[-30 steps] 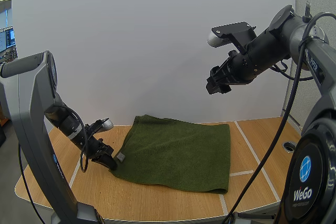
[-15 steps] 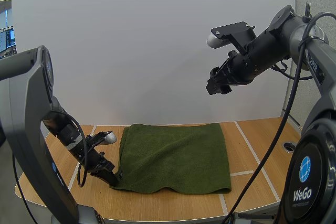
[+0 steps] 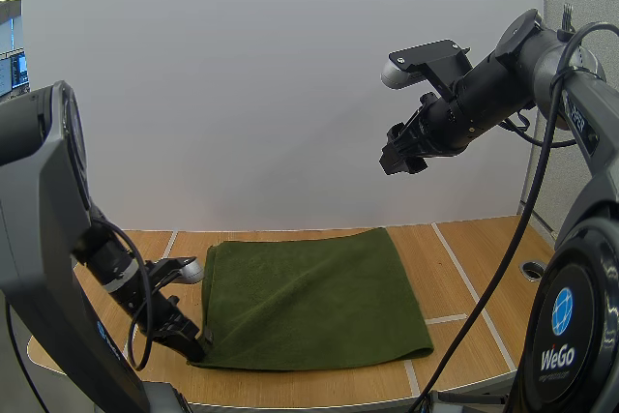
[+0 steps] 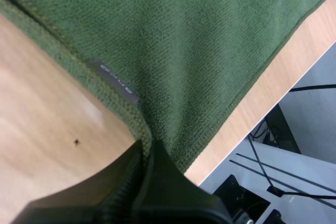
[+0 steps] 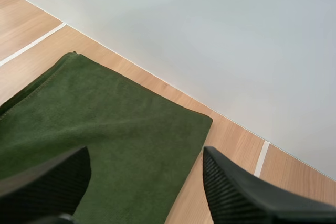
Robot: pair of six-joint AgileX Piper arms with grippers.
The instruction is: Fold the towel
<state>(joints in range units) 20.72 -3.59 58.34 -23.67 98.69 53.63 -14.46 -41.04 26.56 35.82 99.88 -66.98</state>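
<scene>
At the near left corner of the table [image 3: 464, 263], the left pincer [image 3: 191, 346] is down at the surface, closed on the near left corner of the towel [image 3: 309, 297]. In the left wrist view its two black fingers [image 4: 157, 182] lie pressed together with the towel's hemmed edge pinched between their tips. A small grey label [image 4: 113, 80] is sewn on the cloth along that hem, just beyond the tips, and a tiny dark speck [image 4: 77, 141] marks the bare wood beside it.

The dark green towel lies flat on the table, spread from the gripped corner across the middle of the wooden top towards the back edge. Its left side looks doubled over, with a thicker rim there. White lines [image 3: 472, 287] cross the wood to the right of the towel, one of them passing under its near right corner. A round hole [image 3: 532, 270] sits in the table well to the right.

Farther off and high above the table, the right pincer [image 3: 400, 158] hangs in the air, holding nothing. In the right wrist view its ribbed fingers [image 5: 236, 192] stand wide apart over the towel's far corner. Behind the table stands a plain white panel [image 3: 242, 94].
</scene>
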